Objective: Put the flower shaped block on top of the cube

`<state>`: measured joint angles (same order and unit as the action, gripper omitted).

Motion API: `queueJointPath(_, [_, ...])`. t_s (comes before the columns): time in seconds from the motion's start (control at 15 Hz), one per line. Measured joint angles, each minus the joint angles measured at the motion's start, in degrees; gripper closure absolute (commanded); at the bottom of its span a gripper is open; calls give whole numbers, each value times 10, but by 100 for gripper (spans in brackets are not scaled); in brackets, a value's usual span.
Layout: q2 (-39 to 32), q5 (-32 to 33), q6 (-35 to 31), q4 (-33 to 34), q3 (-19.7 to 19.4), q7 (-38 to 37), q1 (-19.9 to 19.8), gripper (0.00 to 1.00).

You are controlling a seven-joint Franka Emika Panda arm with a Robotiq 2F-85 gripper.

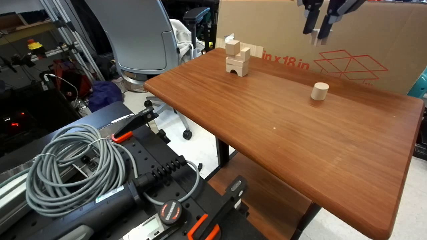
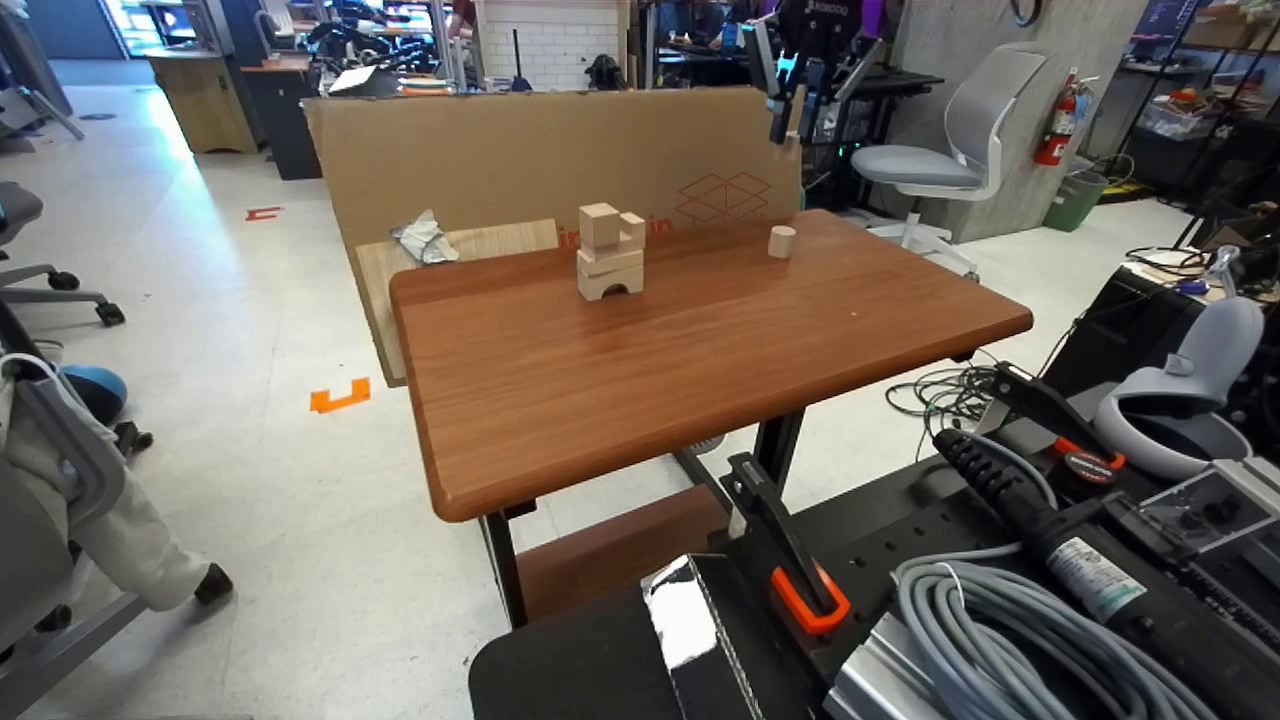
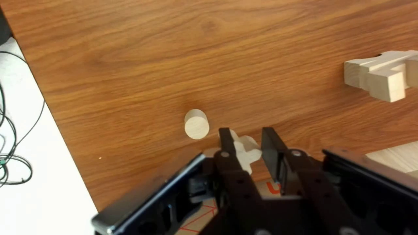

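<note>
My gripper (image 1: 315, 33) is high above the far side of the brown table (image 1: 283, 133); it also shows in an exterior view (image 2: 793, 128). Its fingers are shut on the flower shaped block (image 3: 244, 153), a pale wooden piece with rounded lobes, partly hidden by a finger in the wrist view. The block (image 1: 319, 39) shows below the fingertips. The cube (image 1: 232, 47), plain tan wood, sits on top of a stack of blocks (image 1: 237, 67), also seen in an exterior view (image 2: 600, 227). In the wrist view the cube (image 3: 413, 72) is cut by the right edge.
A lone wooden cylinder (image 1: 320, 91) stands upright on the table, near the gripper in the wrist view (image 3: 196, 125). A smaller block (image 2: 632, 230) sits beside the cube on the stack. A large cardboard sheet (image 2: 500, 150) stands along the table's far edge.
</note>
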<state>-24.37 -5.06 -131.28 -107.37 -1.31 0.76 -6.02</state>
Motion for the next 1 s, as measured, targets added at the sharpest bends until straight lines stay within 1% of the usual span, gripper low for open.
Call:
queueJointPath(0.2, [-44, -3, 22, 44, 0, 3, -12, 93])
queueJointPath(0.47, [-91, -2, 23, 86, 0, 3, -17, 93])
queueJointPath(0.67, [-114, -2, 23, 101, 0, 7, -17, 93])
queueJointPath(1.0, [-129, -2, 23, 105, 0, 17, -17, 93])
